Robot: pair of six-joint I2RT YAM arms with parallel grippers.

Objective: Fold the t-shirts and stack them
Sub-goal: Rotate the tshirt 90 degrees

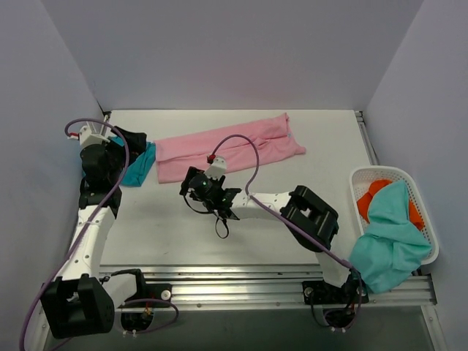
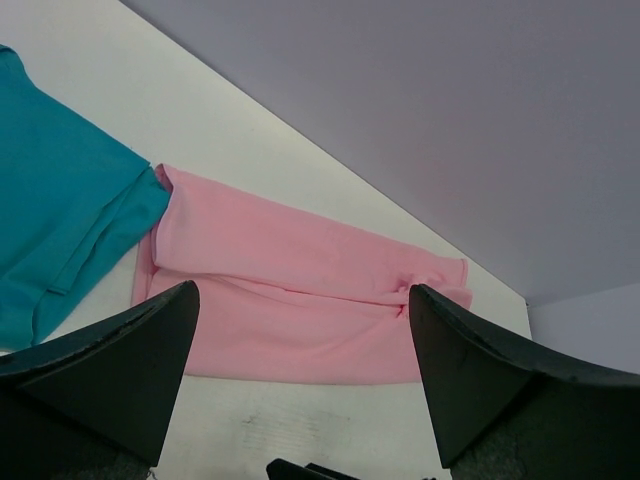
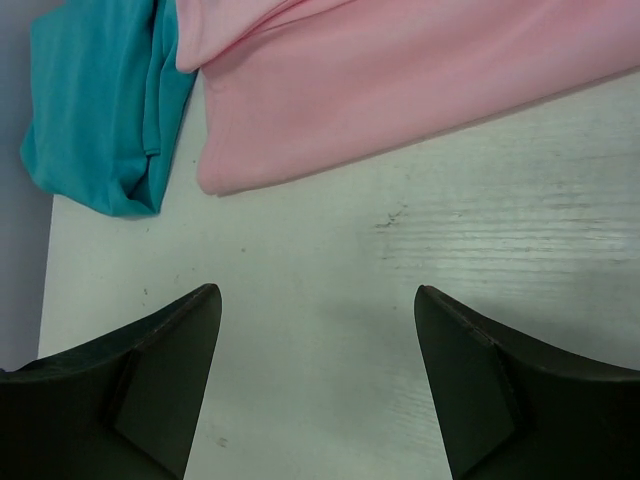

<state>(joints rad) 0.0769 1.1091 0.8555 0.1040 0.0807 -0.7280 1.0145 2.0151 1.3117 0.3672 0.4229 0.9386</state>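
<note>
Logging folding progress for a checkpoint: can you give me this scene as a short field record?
shirt 1: light pink cotton t-shirt, folded into a long strip, far centre
shirt 2: deep teal-blue cotton t-shirt, lying at the pink one's left end
container: white plastic lattice basket at right, holding a mint-green garment and an orange garment
left gripper: open, empty
right gripper: open, empty
stacked: not yet

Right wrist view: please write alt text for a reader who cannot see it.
A pink t-shirt lies across the top on a white table, a teal t-shirt beside its left end. Below them, the open right gripper hangs empty over bare table.
</note>
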